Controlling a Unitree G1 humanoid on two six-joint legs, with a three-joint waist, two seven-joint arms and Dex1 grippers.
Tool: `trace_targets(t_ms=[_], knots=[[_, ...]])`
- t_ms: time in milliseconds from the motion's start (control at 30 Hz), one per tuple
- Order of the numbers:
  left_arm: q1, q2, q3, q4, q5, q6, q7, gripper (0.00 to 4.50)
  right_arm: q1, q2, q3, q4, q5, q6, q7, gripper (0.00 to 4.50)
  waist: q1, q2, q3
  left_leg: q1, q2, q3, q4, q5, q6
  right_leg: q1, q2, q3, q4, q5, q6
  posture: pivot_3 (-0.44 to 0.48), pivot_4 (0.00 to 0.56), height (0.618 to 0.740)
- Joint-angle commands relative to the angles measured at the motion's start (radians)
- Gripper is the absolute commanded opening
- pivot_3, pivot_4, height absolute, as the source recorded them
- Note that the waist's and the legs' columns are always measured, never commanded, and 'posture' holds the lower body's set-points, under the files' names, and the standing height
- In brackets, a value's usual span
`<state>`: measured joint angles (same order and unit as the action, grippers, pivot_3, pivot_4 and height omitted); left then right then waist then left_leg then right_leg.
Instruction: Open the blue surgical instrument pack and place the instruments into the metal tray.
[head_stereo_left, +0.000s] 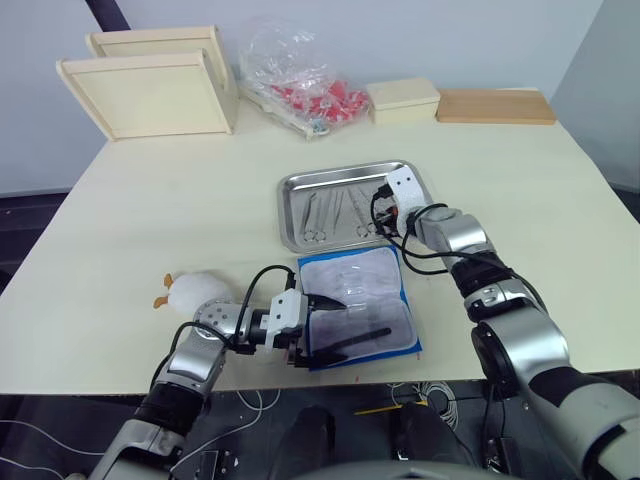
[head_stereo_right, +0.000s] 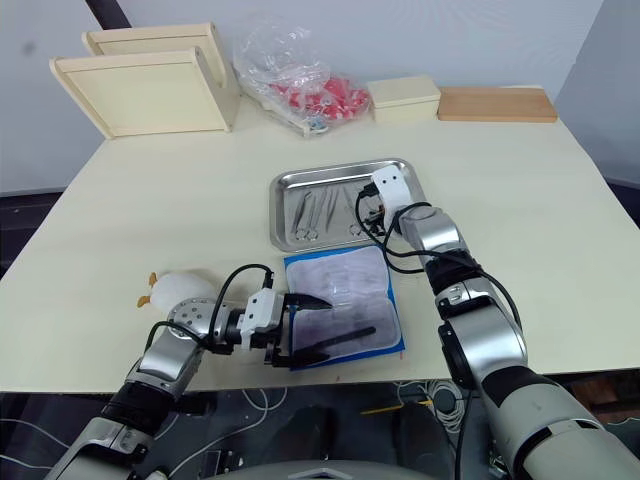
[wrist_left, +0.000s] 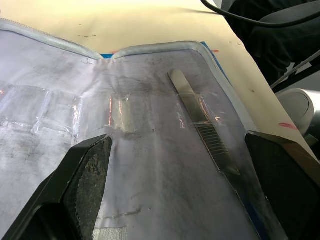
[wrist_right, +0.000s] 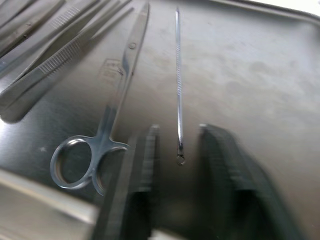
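Left pincer (head_stereo_left: 335, 325): spread over open blue surgical instrument pack (head_stereo_left: 358, 305), lower centre | right pincer (wrist_right: 176, 145): apart above probe (wrist_right: 178, 75) in metal tray (head_stereo_left: 292, 205) | step: transfer; next: grasp remaining scalpel handle.

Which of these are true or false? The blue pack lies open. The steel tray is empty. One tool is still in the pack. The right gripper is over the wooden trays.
1. The blue pack lies open: true.
2. The steel tray is empty: false, scissors and a probe lie in it.
3. A scalpel handle remains in a pack pocket: true.
4. The right gripper hangs over the wooden trays: false, it is over the steel tray, open.
5. The left gripper is shut: false, open over the lining.
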<state>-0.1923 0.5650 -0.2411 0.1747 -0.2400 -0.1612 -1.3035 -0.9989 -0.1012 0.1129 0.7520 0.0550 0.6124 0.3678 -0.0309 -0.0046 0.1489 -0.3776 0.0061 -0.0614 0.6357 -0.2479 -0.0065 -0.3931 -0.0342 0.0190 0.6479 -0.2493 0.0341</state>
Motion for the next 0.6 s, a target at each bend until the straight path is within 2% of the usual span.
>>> trace_targets(t_ms=[33, 67, 100, 167, 300, 400, 600], knots=[[0.045, 0.004, -0.049, 0.064, 0.063, 0.051, 0.019, 4.50, -0.013, -0.025, -0.006, -0.096, -0.004, -0.017, 0.020, 3.09, 0.000, 0.000, 0.000, 0.000, 0.000, 0.000, 0.000, 0.000, 0.000, 0.000, 0.000, 0.000, 0.000, 0.000, 0.000, 0.000, 0.150, 0.740], [0.045, 0.004, -0.049, 0.064, 0.063, 0.051, 0.018, 4.50, -0.008, -0.033, -0.007, -0.119, -0.004, -0.014, 0.028, 3.21, 0.000, 0.000, 0.000, 0.000, 0.000, 0.000, 0.000, 0.000, 0.000, 0.000, 0.000, 0.000, 0.000, 0.000, 0.000, 0.000, 0.150, 0.740], [0.044, 0.005, -0.049, 0.066, 0.063, 0.050, 0.017, 4.50, -0.001, -0.043, -0.007, -0.153, -0.002, -0.007, 0.040, 3.78, 0.000, 0.000, 0.000, 0.000, 0.000, 0.000, 0.000, 0.000, 0.000, 0.000, 0.000, 0.000, 0.000, 0.000, 0.000, 0.000, 0.150, 0.740], [0.039, 0.005, -0.049, 0.072, 0.063, 0.048, 0.014, 4.50, 0.024, -0.068, -0.005, -0.238, 0.009, -0.001, 0.077, 4.40, 0.000, 0.000, 0.000, 0.000, 0.000, 0.000, 0.000, 0.000, 0.000, 0.000, 0.000, 0.000, 0.000, 0.000, 0.000, 0.000, 0.150, 0.740], [0.032, 0.006, -0.050, 0.077, 0.064, 0.047, 0.009, 4.50, 0.089, -0.114, -0.001, -0.378, 0.028, -0.040, 0.148, 4.47, 0.000, 0.000, 0.000, 0.000, 0.000, -0.001, 0.000, 0.000, 0.000, 0.000, 0.000, 0.000, 0.000, 0.000, 0.000, 0.000, 0.150, 0.740], [0.026, 0.007, -0.053, 0.082, 0.064, 0.045, 0.001, 4.50, 0.177, -0.176, -0.008, -0.479, 0.059, -0.128, 0.260, 4.47, 0.004, 0.000, -0.001, 0.000, 0.000, 0.000, 0.000, 0.000, 0.000, 0.000, 0.000, 0.000, 0.000, 0.000, 0.000, 0.000, 0.150, 0.740], [0.021, 0.011, -0.058, 0.084, 0.063, 0.042, -0.012, 4.50, 0.312, -0.291, -0.020, -0.648, 0.124, -0.153, 0.404, 4.47, 0.002, 0.000, 0.000, -0.001, 0.000, -0.001, 0.000, 0.000, 0.000, 0.000, 0.000, -0.001, -0.001, 0.000, 0.001, 0.000, 0.150, 0.740]])
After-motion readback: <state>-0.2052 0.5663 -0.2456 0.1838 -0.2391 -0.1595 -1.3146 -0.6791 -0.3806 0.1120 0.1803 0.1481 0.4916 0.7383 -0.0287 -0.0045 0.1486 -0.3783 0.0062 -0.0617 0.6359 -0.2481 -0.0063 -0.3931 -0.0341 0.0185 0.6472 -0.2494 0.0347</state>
